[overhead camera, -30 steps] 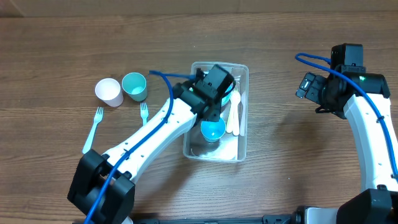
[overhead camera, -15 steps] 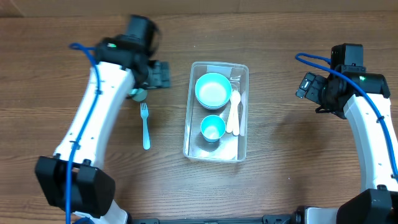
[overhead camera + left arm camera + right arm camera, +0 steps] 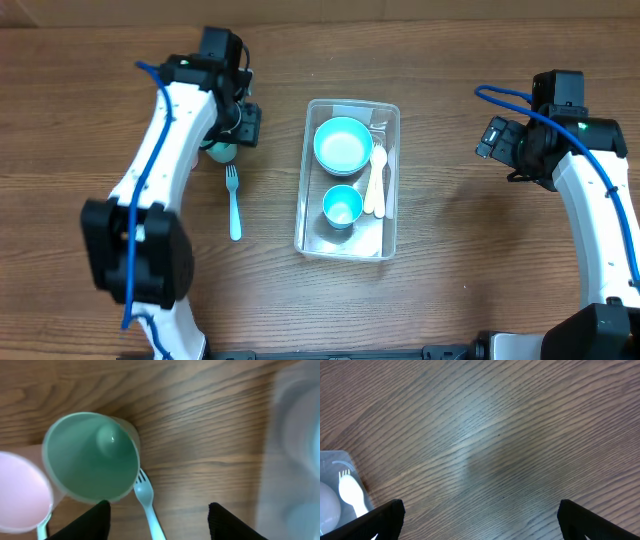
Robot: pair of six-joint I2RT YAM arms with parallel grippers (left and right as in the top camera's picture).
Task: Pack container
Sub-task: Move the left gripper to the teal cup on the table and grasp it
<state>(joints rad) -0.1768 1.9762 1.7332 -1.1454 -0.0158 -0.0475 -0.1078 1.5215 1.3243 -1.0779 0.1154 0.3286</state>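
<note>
The clear container (image 3: 391,232) stands mid-table and holds a teal bowl (image 3: 342,145), a small teal cup (image 3: 342,207) and white cutlery (image 3: 377,180). My left gripper (image 3: 243,126) is open above a teal cup (image 3: 221,152) left of the container. In the left wrist view the teal cup (image 3: 90,457) lies just beyond my open fingers (image 3: 157,522), a light-blue fork (image 3: 148,502) runs between them, and the container (image 3: 295,435) is a blur at right. My right gripper (image 3: 497,137) is open and empty over bare wood (image 3: 480,520).
A pale cup (image 3: 20,492) touches the teal cup's left side; the arm hides it from overhead. A light-blue fork (image 3: 233,200) lies left of the container. The container's corner (image 3: 334,460), with a white fork (image 3: 351,492) inside, shows in the right wrist view.
My left arm has swung from above the container to the cups at the left. The teal bowl now shows inside the container. The right arm has not moved.
</note>
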